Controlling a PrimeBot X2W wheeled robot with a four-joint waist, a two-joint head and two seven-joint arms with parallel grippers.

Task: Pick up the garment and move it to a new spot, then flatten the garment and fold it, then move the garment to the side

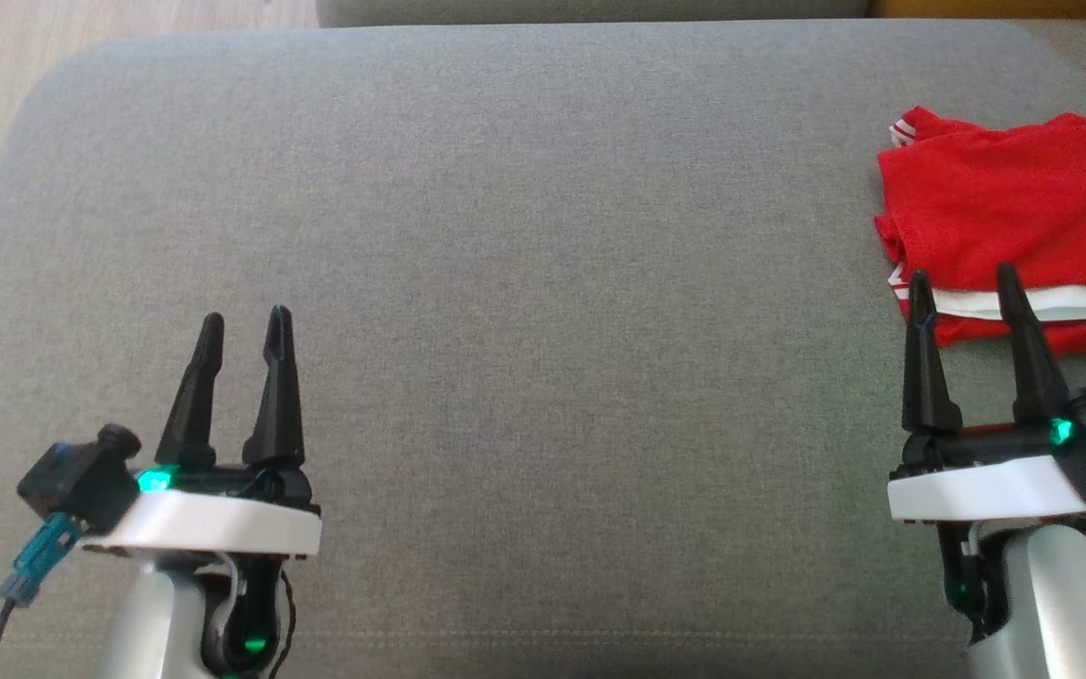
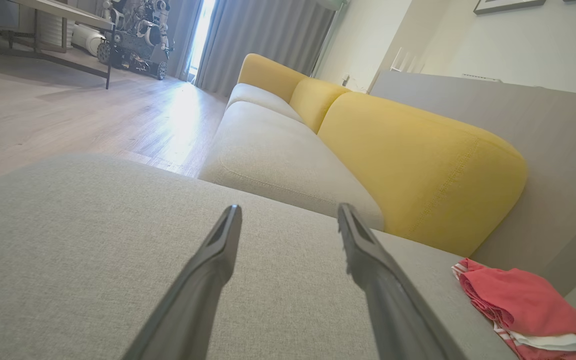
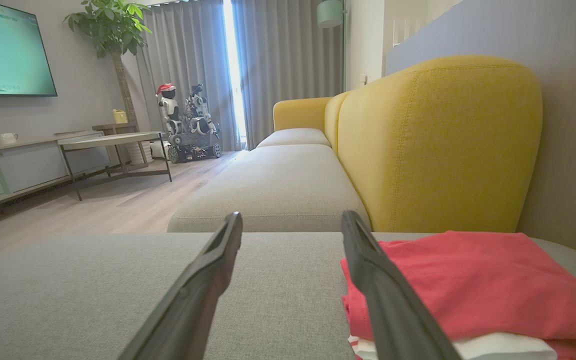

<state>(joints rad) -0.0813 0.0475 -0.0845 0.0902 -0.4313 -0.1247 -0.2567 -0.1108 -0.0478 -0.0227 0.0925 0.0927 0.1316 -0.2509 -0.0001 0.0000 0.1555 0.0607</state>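
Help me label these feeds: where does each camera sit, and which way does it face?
Head view: on the head, looking down at the grey cushion; left gripper and right gripper show, open.
Left wrist view: on the left wrist, looking along the grey cushion toward the yellow backrest; own fingers show.
Right wrist view: on the right wrist, facing likewise; own fingers show, red garment ahead.
Shared: all show the red garment.

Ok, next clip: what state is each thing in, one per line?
Red fabric garment with white trim: roughly folded, lying on the grey fabric sofa cushion, not held.
Left tool: open, empty, above bare cushion.
Right tool: open, empty, at the garment's near edge.
Wall-mounted television: switched on.
Grey curtains: drawn, with a bright gap.
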